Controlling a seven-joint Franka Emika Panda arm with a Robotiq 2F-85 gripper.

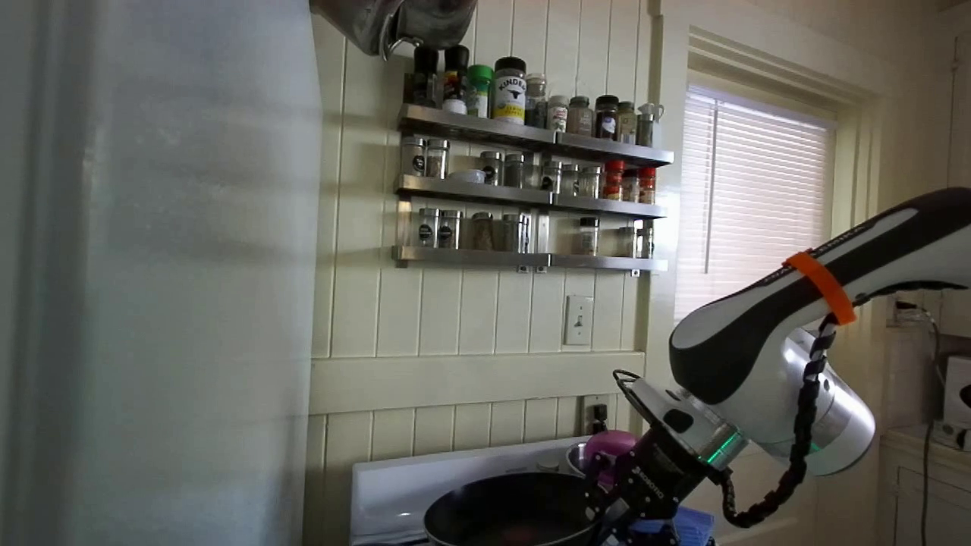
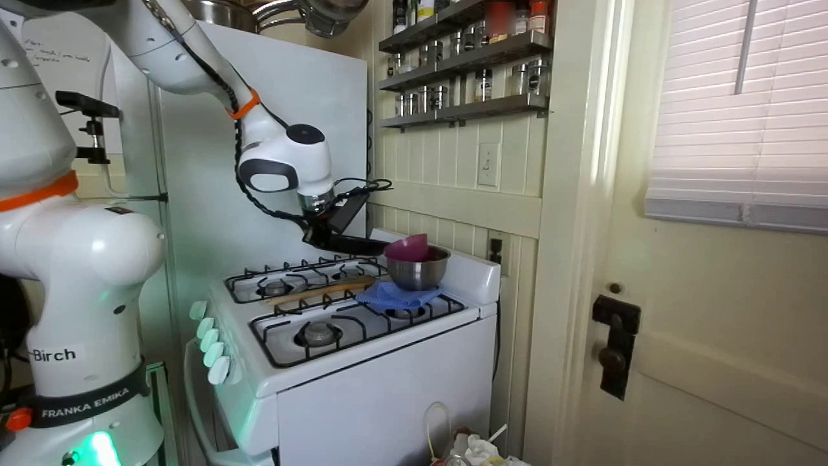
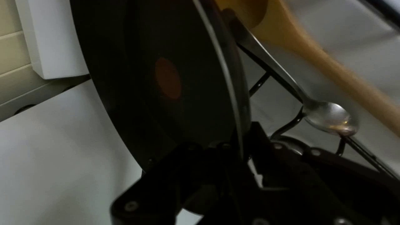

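My gripper (image 3: 242, 140) is shut on the rim of a black frying pan (image 3: 193, 103) with a red-orange spot at its centre. In an exterior view the pan (image 2: 354, 245) appears raised above the stove grates, with the gripper (image 2: 317, 234) at its near side. The pan (image 1: 516, 512) and gripper (image 1: 603, 516) also show in an exterior view, cut by the lower edge. A pink bowl (image 2: 409, 248) sits in a metal bowl (image 2: 417, 272) beside the pan; I cannot tell if they touch. A metal spoon (image 3: 329, 117) and a wooden spoon (image 3: 340, 72) lie below the pan.
A blue cloth (image 2: 396, 296) lies under the metal bowl on the white stove (image 2: 388, 375). Black grates (image 2: 317, 330) cover the burners. A fridge (image 2: 278, 142) stands beside the stove. Spice shelves (image 1: 531, 193) hang on the wall, and metal pots (image 1: 410, 26) are above.
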